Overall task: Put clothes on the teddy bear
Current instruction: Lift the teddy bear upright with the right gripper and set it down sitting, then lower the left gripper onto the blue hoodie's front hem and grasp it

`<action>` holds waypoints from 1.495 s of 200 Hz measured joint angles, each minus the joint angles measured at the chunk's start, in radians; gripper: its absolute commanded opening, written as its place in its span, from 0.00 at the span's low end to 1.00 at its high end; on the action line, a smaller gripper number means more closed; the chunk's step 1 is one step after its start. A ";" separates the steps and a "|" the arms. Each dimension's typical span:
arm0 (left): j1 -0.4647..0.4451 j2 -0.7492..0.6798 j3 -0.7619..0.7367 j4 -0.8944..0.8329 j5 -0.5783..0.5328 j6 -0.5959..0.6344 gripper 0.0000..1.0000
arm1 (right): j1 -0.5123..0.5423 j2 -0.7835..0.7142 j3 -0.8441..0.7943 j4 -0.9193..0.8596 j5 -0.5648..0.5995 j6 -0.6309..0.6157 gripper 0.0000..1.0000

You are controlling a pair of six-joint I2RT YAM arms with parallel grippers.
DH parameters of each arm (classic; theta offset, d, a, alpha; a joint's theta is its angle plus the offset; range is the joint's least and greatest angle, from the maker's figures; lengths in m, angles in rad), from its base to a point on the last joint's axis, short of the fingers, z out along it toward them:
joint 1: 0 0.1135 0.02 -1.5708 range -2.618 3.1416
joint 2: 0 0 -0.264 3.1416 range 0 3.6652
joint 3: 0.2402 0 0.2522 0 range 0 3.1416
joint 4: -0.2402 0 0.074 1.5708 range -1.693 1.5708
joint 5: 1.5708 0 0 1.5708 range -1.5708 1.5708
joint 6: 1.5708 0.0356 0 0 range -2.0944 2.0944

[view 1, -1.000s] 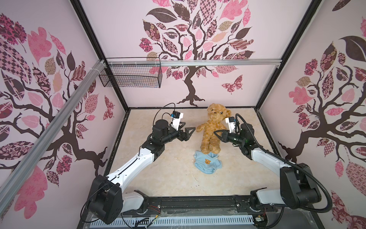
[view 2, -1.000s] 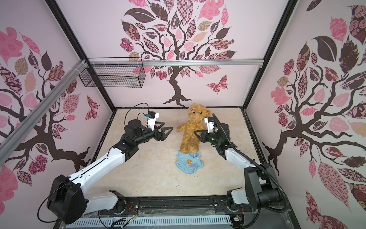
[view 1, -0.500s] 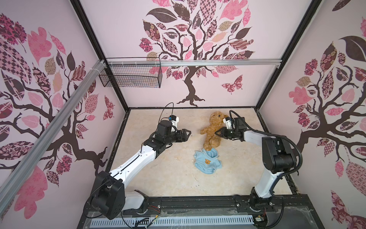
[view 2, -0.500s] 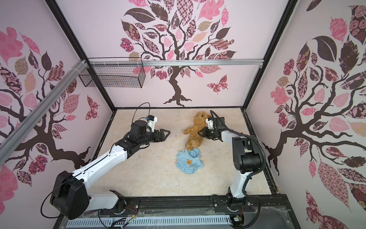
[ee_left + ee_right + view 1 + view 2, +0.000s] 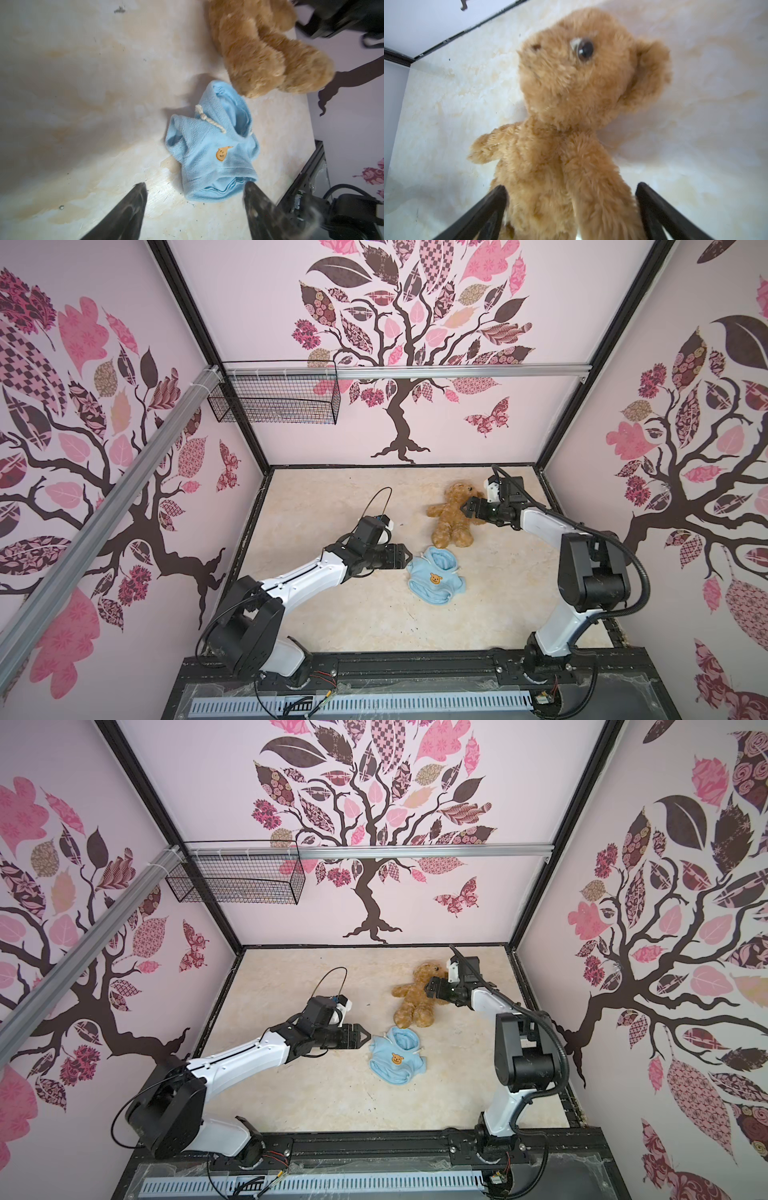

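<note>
Teddy bear: the teddy bear (image 5: 452, 514) was seen laid on its back on the surface (image 5: 332, 614), right of the middle and toward the far side. Its head was turned away from the hoodie and its legs pointed at it. No clothing was worn yet.

Hoodie: the light-blue hoodie (image 5: 434, 580) was spread flat just beside the bear's feet, printed front up and hood toward the bear. Whether hood and foot touched could not be told.

Right gripper: the right gripper (image 5: 466, 508) was held low over the bear's chest with its jaws spread wide. One arm and part of the body lay between them, and nothing was clamped. This placement was judged to suit a grasp for lifting or steadying the bear.

Left gripper: the left gripper (image 5: 407, 558) was held just beside the hoodie's left edge, jaws apart and empty. In the left wrist view the hem opening was seen close ahead of the tips. A pinch on the hem was judged to be intended.

Layout: the feet were lined up with the garment, which was judged to shorten the pull over the body.

Progress: dressing was judged hardly begun, as neither thing was gripped.

Risk: soft fleece was judged likely to bunch, so that both layers of the hem might be caught together.
</note>
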 measured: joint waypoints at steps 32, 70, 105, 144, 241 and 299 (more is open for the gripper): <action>-0.001 0.139 0.063 -0.021 0.003 0.010 0.64 | 0.004 -0.213 -0.133 0.052 0.040 0.018 1.00; -0.008 0.264 0.168 -0.005 0.022 0.003 0.55 | 0.036 -0.356 -0.303 0.118 0.023 0.066 1.00; -0.016 0.346 0.223 0.000 0.038 0.000 0.42 | 0.049 -0.370 -0.354 0.127 -0.027 0.094 1.00; -0.017 0.394 0.241 0.022 0.047 -0.026 0.12 | 0.059 -0.381 -0.355 0.143 -0.064 0.103 0.99; 0.207 -0.154 -0.255 0.146 -0.141 -0.192 0.20 | 0.177 -0.439 -0.365 0.156 -0.121 0.106 0.98; 0.006 -0.448 -0.388 -0.037 -0.191 -0.202 0.51 | 0.277 -0.438 -0.367 0.161 -0.145 0.106 0.98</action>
